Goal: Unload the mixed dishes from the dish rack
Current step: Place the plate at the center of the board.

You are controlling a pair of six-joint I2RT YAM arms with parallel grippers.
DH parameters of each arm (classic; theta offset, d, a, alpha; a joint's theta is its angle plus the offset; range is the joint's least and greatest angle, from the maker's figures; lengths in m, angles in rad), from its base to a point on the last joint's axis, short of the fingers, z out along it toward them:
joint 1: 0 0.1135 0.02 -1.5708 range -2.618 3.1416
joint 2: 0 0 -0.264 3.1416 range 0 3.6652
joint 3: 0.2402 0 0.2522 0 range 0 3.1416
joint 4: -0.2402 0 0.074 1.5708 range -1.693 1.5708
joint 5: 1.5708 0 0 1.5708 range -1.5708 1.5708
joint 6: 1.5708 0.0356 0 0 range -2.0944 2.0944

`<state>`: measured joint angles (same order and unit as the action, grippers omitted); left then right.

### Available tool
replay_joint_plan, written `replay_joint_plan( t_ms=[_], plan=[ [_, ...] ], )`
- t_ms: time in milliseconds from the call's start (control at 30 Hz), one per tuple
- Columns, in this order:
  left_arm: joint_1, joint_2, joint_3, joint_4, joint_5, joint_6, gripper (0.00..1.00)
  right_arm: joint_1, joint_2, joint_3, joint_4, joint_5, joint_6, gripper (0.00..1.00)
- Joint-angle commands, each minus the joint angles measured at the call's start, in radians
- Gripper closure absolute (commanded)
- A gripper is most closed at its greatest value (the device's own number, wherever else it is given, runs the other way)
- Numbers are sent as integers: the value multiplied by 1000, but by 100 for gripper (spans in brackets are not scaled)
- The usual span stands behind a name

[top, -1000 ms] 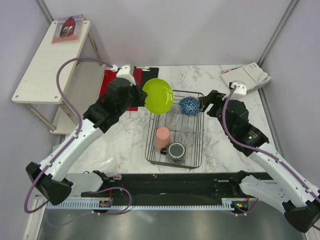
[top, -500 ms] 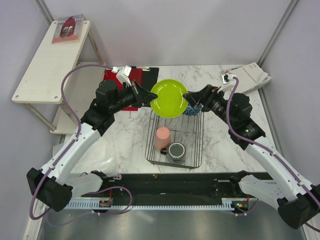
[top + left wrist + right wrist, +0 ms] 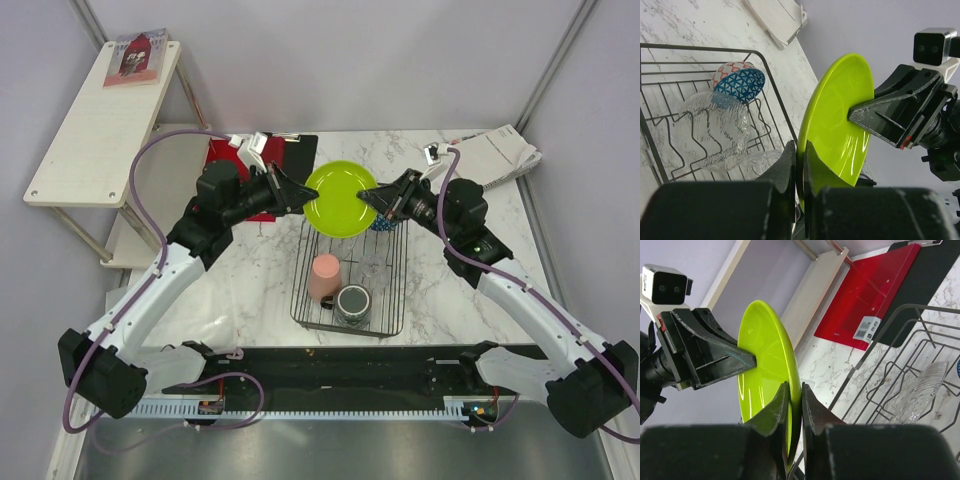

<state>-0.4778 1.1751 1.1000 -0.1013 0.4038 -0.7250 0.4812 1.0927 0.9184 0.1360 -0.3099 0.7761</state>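
The lime-green small plate (image 3: pixel 340 198) hangs tilted, face up, above the far end of the dish rack (image 3: pixel 398 290), held from both sides. My left gripper (image 3: pixel 300 195) is shut on its left rim (image 3: pixel 840 125). From the right, my right gripper (image 3: pixel 368 196) is shut on the opposite rim (image 3: pixel 762 360), its fingers (image 3: pixel 781 405) pressed to both faces. In the rack stand the salmon-pink cup (image 3: pixel 324 276) and the dark grey mug (image 3: pixel 352 303). The clear drinking glass (image 3: pixel 715 127) lies beside the blue patterned bowl (image 3: pixel 740 84), which the top view mostly hides.
A red folder (image 3: pixel 225 165) lies on the table at the back left, behind my left arm. A stack of papers (image 3: pixel 495 155) sits at the back right corner. A white shelf (image 3: pixel 100 120) stands off the table's left side.
My left gripper carried the plate right and turned it over the rack's far end. My right gripper swung in from the bowl's side and shut on the plate's other rim.
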Motion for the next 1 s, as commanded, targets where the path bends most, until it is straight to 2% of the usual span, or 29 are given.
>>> replay_joint_plan(
  t_ms=[0,33,67,133,167,300,367,533,600,633,733,933,967],
  plan=[
    [2,-17,0,26,-23,-2,97,-1,-13,-9,8,23,-26,93],
    [4,-18,9,17,-31,7,92,-1,-16,-10,-10,37,-32,97],
    [5,-23,14,-9,-43,27,65,-1,-20,-10,-24,57,-38,100],
    [8,-35,30,-52,-115,33,25,-6,-30,-10,-61,129,-46,100],
    [8,-43,35,-125,-226,24,1,-10,-39,-9,-71,152,-47,100],
    [8,-106,31,-227,-446,3,1,-85,-54,7,-128,253,-21,100],
    [8,-150,3,-239,-496,1,1,-174,-57,11,-180,304,17,100],
    [8,-219,-80,-232,-442,19,1,-407,-31,-4,-273,443,101,100],
    [8,-262,-129,-218,-386,16,1,-470,-14,-21,-273,454,158,100],
    [8,-279,-146,-193,-375,16,1,-542,15,-47,-265,448,179,100],
    [-8,-325,-187,-190,-382,28,2,-636,85,-107,-204,419,242,100],
    [-33,-358,-230,-198,-398,32,3,-662,237,-134,-151,439,213,100],
    [-33,-359,-235,-195,-393,30,4,-662,254,-136,-147,437,201,97]
  ],
)
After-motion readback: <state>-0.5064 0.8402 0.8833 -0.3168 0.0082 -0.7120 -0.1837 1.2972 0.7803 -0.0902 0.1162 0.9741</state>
